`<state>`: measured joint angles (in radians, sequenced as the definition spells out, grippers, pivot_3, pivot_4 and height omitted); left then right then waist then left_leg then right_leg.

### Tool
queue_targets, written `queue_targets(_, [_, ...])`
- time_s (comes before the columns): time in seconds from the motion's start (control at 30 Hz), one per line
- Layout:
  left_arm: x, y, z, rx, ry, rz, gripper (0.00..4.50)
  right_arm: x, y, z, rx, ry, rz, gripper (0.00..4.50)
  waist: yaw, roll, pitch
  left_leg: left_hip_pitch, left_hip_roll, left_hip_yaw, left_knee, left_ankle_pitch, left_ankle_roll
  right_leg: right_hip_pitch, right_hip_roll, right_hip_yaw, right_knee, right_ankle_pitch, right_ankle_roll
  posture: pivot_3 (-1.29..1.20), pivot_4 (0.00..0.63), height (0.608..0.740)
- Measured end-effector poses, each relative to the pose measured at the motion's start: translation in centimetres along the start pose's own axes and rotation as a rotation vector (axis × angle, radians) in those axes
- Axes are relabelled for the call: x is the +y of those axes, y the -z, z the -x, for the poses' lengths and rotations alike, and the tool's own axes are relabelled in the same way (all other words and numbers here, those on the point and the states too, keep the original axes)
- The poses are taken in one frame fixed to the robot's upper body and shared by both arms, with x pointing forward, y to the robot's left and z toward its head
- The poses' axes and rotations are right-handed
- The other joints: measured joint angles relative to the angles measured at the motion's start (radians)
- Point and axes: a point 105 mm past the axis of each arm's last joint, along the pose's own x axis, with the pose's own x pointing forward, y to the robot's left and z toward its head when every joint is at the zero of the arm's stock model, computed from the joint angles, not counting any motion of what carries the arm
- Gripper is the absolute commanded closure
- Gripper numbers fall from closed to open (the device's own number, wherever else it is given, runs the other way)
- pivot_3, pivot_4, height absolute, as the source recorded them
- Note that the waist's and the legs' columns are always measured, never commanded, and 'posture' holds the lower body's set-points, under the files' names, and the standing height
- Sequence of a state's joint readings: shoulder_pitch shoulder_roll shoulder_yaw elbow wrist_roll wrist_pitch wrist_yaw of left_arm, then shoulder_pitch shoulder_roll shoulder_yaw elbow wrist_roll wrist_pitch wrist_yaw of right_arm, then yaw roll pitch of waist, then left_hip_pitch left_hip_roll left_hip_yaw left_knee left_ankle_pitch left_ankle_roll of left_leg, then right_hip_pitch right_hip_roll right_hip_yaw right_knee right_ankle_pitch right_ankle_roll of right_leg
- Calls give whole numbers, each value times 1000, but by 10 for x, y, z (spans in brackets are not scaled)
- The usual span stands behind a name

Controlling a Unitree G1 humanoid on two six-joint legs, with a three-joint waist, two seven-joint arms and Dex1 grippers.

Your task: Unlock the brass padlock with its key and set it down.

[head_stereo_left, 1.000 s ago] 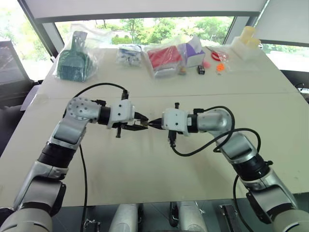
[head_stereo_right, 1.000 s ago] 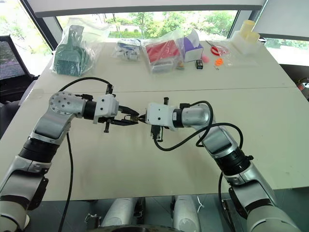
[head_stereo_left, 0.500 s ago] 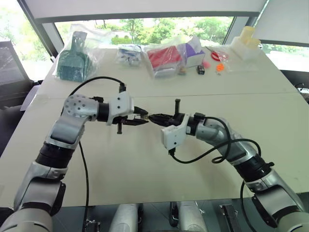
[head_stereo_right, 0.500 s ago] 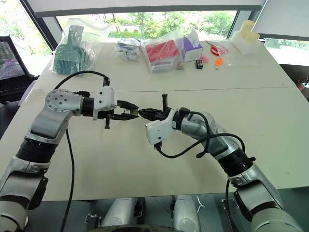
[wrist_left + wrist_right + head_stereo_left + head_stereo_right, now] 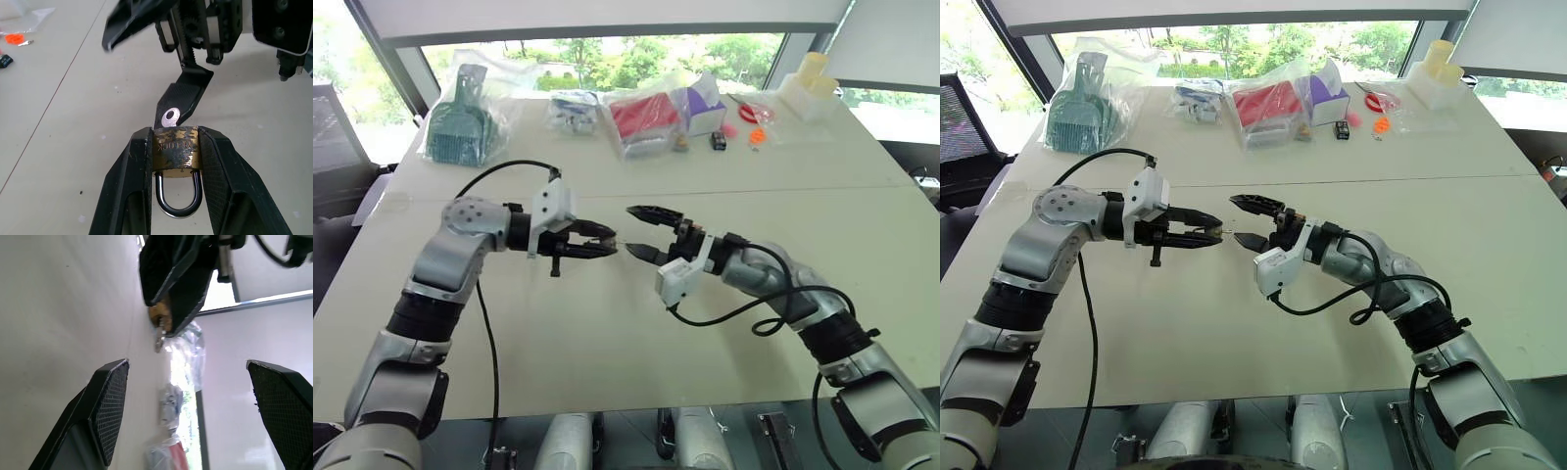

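left gripper [image 5: 603,243] jaws are clamped on the padlock [image 5: 176,152], mid-table; right gripper [image 5: 642,233] jaws are spread wide, empty. key [image 5: 169,117] is lodged in the lock, unheld; it could be shaken out.

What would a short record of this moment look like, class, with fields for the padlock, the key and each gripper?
padlock: brass padlock clamped between the left gripper's fingers, above the table, shackle toward the wrist
key: key sticking out of the padlock's body, its head free
left gripper: left gripper shut on the padlock
right gripper: right gripper open, facing the key, holding nothing
table: white table
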<state>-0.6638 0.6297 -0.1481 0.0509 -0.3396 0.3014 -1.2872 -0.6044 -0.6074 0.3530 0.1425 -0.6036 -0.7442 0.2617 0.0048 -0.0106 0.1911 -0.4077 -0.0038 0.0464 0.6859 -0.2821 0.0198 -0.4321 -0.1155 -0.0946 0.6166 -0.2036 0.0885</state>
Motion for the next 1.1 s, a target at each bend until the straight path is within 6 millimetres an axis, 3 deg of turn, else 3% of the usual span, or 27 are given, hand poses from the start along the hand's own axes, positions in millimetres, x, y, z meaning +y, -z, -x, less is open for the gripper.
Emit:
queue_targets(0.2, [0,1,1,-22,16,47,3690,-4,-8,-5,-95,4,67,546,-1,0,0,0,0,0,0,0,0,0,0,0,0,0,0,0,150,740])
queue_targets(0.47, [2,-5,0,-38,25,43,3690,7,-14,-17,-166,-50,47,546,-4,0,0,0,0,0,0,0,0,0,0,1,0,0,0,0,150,740])
queue_targets(0.57, [1,-5,1,-37,28,45,3690,4,-12,-19,-172,-52,57,1428,-4,0,0,0,0,0,0,0,-1,0,0,1,0,0,0,0,150,740])
queue_targets(0.73, [0,-8,1,-41,31,36,3690,6,-13,-20,-190,-65,69,4124,-5,0,0,0,0,0,0,0,-1,0,0,1,0,0,0,0,150,740])
queue_targets(0.77, [0,-8,1,-38,31,35,3690,7,-13,-20,-193,-69,72,4449,-5,0,0,0,0,0,0,0,-1,0,0,1,0,0,0,0,150,740])
queue_targets(1.1, [0,-8,0,-27,19,59,3690,8,-12,-20,-195,-72,81,4449,-18,0,0,0,0,0,0,1,-1,0,0,1,0,0,0,0,150,740])
